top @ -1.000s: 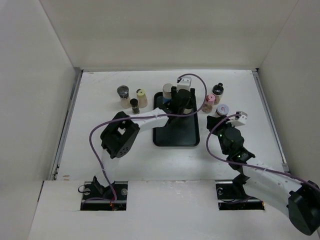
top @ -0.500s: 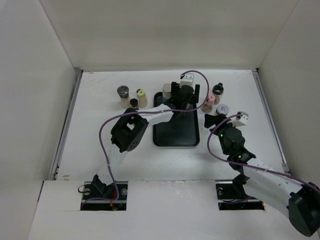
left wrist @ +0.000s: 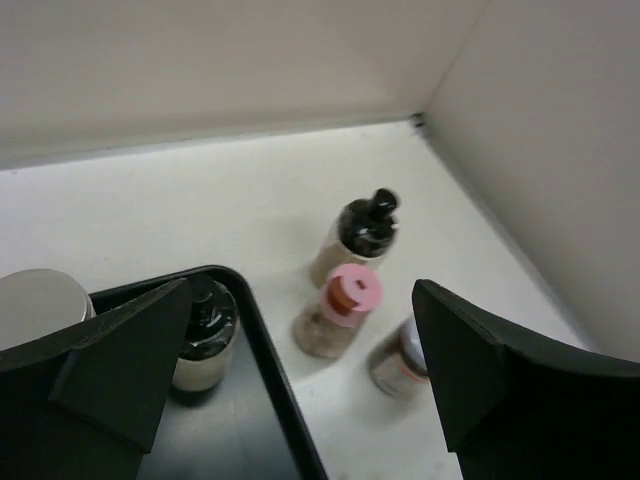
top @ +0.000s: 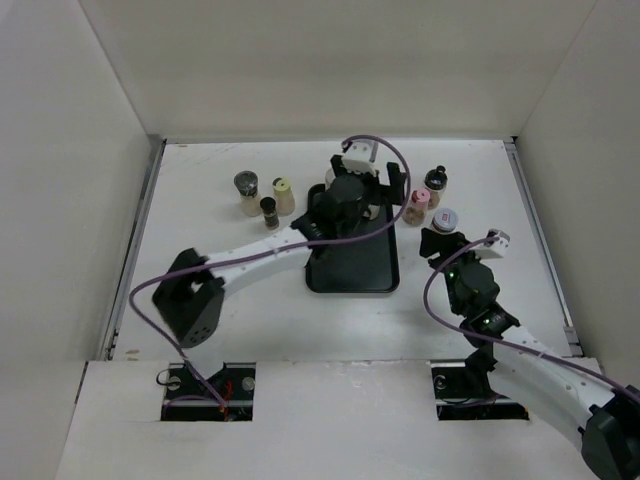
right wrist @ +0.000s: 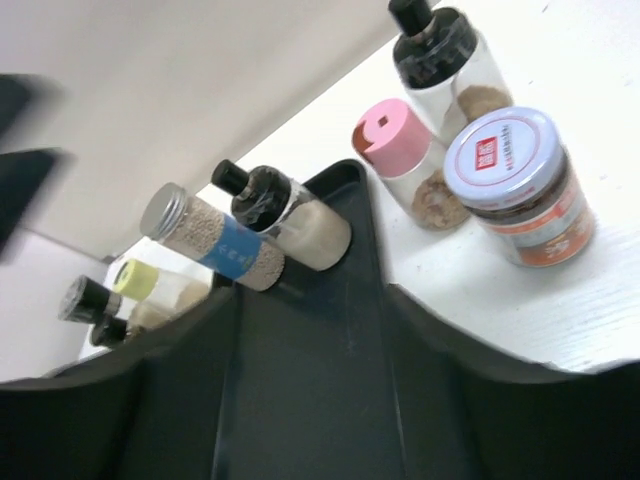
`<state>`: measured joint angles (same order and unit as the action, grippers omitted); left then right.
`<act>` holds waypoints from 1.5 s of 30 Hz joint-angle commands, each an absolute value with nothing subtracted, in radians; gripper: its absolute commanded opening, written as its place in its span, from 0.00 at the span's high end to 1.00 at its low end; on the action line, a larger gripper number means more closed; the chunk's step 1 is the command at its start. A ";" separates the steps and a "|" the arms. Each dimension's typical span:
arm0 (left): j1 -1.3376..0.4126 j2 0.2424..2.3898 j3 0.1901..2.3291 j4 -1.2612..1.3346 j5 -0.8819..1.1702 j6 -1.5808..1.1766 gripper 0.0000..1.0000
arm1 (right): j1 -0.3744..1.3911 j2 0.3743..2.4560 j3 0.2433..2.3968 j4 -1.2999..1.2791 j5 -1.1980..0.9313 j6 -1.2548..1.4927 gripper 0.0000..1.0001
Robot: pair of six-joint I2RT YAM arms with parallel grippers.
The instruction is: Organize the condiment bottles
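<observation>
at the near right of the white table point(top: 180, 200), the right gripper point(top: 440, 243) sits just beside the right edge of the black tray point(top: 350, 270). its fingers point(right wrist: 120, 400) are parted w/ nothing between them, and the wrist cam looks out across the bare tray floor. just beyond it, off the tray, stands the white-lid jar point(top: 446, 218), w/ a red label on the lid and brown contents. next back is the pink-cap bottle point(top: 420, 202), then the black-top bottle point(top: 436, 180). both are upright on the table, close together, right of the tray.

the left gripper point(left wrist: 300, 290) hangs over the tray's far end. its fingers point(left wrist: 110, 370) are spread wide and hold nothing. below it, inside the tray at the far edge, 2 bottles stand side by side: the silver-lid bottle point(right wrist: 213, 243) w/ a blue label and the black-cap bottle point(right wrist: 285, 212) w/ pale contents. in the top view the arm hides both.

left of the tray, on the table, is a group of 3, all upright. the small dark jar point(top: 268, 209) is nearest. the grey-cap bottle point(top: 246, 187) and the yellow-cap bottle point(top: 283, 190) are just behind it.
</observation>
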<state>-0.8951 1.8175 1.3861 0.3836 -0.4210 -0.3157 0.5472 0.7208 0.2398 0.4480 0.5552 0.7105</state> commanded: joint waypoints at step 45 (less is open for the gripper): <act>-0.470 1.040 0.193 0.638 -0.377 -0.750 0.07 | 0.479 1.230 0.683 0.209 0.692 0.509 0.63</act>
<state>-0.4778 1.0222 0.1955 0.5674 -0.3912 -0.7300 0.4091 1.2892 0.6384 0.1204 0.6628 0.5194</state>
